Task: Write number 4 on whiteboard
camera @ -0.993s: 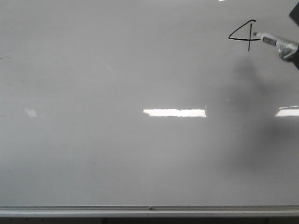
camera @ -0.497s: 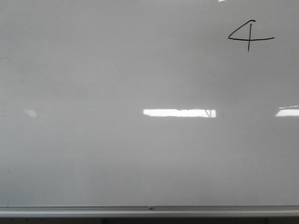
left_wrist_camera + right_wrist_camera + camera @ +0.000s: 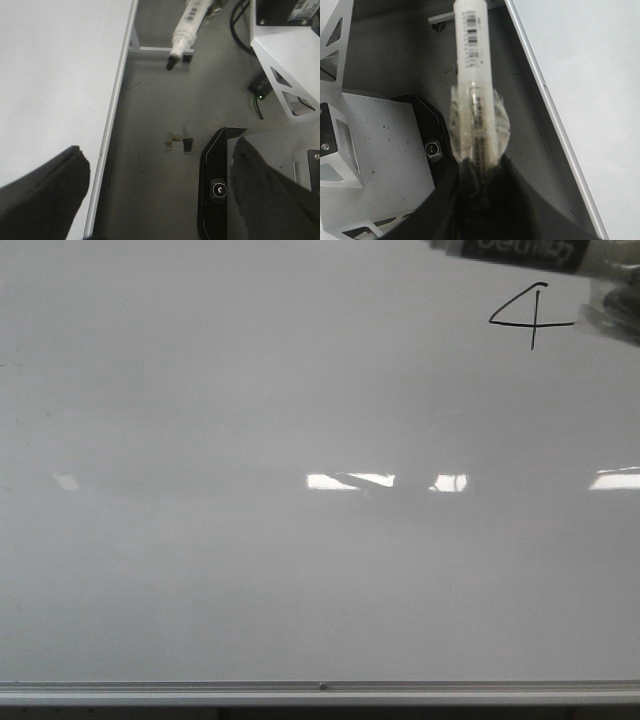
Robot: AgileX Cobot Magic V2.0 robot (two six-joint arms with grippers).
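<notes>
The writing looked finished — the number 4 stood complete in the upper right part of the whiteboard, with its slanted stroke, long crossbar and short upright all drawn. The far end of the crossbar was hidden behind a dark blurred shape at the right edge of the front view, so that tip could not be checked. Judging by this, nothing was left but to put the marker aside.

The right gripper was closed around the marker, its fingers clamped on a wrapped section of the barrel; in the left wrist view the marker's dark tip hung over the floor, clear of the board. The left gripper was spread wide with nothing between its fingers.

By count — one digit on the board, one whiteboard with one silver rail along its lower edge, one marker, two grippers.
</notes>
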